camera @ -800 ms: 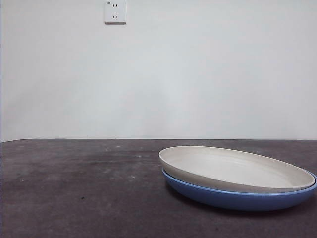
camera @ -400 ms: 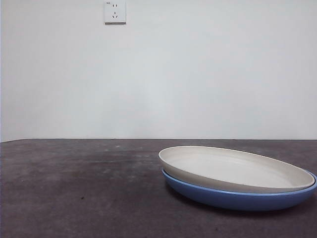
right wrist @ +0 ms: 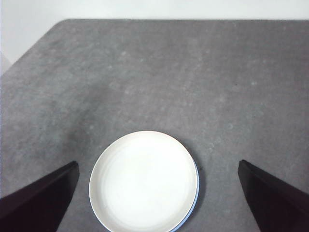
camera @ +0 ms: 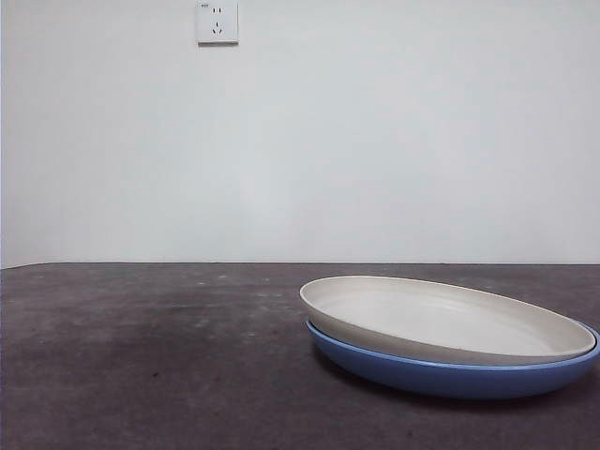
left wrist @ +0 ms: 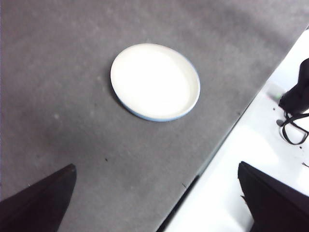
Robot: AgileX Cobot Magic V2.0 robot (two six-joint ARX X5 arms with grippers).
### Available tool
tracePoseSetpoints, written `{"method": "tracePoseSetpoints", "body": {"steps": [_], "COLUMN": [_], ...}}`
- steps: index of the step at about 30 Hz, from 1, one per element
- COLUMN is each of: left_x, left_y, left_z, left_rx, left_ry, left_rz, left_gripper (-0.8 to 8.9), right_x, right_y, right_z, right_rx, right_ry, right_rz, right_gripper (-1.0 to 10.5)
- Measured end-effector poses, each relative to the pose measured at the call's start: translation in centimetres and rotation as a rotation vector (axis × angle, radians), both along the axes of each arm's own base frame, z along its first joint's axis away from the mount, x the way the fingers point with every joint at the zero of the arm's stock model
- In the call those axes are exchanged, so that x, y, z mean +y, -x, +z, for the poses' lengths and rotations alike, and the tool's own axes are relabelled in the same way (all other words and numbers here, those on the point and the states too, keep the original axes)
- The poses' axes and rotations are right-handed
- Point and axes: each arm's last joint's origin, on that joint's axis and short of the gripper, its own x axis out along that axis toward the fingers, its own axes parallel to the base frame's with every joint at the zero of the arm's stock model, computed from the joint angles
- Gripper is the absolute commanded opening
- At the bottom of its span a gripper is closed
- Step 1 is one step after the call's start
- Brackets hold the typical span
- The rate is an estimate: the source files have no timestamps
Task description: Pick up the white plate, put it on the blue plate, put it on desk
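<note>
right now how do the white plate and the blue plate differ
Colour: the white plate is matte cream, the blue plate glossy blue with a lighter rim.
Position: the white plate lies on top, nested in the blue plate, which rests on the desk.
Pose: the white plate sits slightly off-centre, so the blue plate shows only as a crescent in the wrist views.
Both are wide, shallow, round and similar in width.

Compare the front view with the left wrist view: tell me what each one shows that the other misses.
Only the front view shows the wall socket and the white plate sitting tilted in the blue plate. Only the left wrist view shows the left gripper, jaws wide apart, high above the desk, and black cables beyond its edge. Both show the stacked plates on the desk.
</note>
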Motion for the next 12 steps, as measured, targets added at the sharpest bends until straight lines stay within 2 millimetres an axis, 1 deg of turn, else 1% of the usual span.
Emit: {"method": "tracePoseSetpoints", "body": {"steps": [5,9,12], "left_x": [1.4,2.1,2.6], "left_y": [1.8,2.7,3.4], "left_z": [-0.3,-0.2,-0.1], "left_rx": [-0.051,-0.083,-0.106], "left_ry": [0.027,0.05,0.068], "left_rz": [-0.007,-0.008,-0.008], "left_gripper": [5.72,5.72,5.72], "right_x": [0.1,0.3,0.6], "right_y": [-0.6,-1.3,-2.4], "right_z": [-0.5,-1.4,-2.2], "right_rx": [0.066,0.2,0.303], "right_ry": [0.006,0.009,0.016], "right_rz": [-0.005,-0.025,-0.041], "right_gripper": [5.9,5.9,5.9]}}
